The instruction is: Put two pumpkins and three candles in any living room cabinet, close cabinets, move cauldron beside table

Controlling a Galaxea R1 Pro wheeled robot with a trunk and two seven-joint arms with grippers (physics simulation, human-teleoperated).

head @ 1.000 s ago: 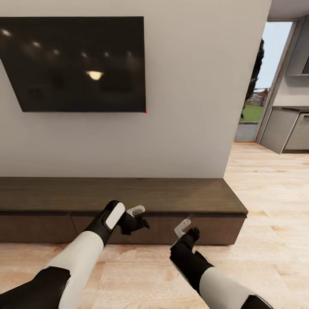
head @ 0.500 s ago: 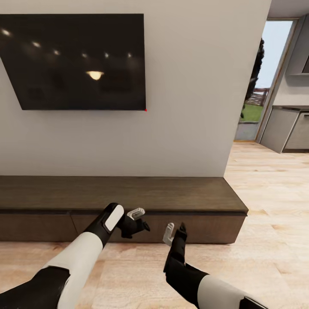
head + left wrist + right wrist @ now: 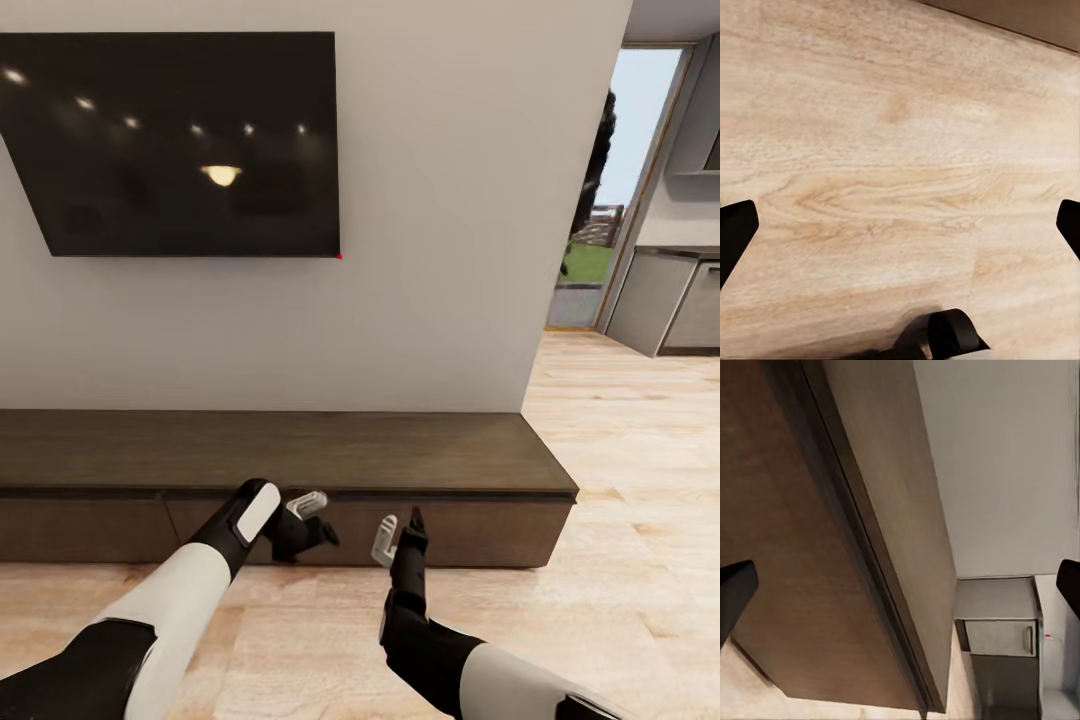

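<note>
The long low dark-brown cabinet [image 3: 300, 455] runs along the white wall, with its drawer fronts flush and shut. My left gripper [image 3: 312, 518] hangs open just in front of the cabinet's front face, pointing down at the wood floor [image 3: 900, 165]. My right gripper [image 3: 398, 535] is open and empty beside it, turned edge-on and aimed at the cabinet front [image 3: 810, 585]. In both wrist views the dark fingertips sit far apart with nothing between them. The pumpkins, candles, cauldron and table are out of view.
A large black TV [image 3: 180, 145] hangs on the wall above the cabinet. To the right the wall ends at a passage with grey kitchen units [image 3: 665, 300] and a glass door [image 3: 600, 200]. Light wood floor [image 3: 620, 450] spreads to the right.
My right gripper has moved left, its fingertips a little up, turning edge-on toward the cabinet front. The left gripper has dipped slightly. The cabinet has not changed.
</note>
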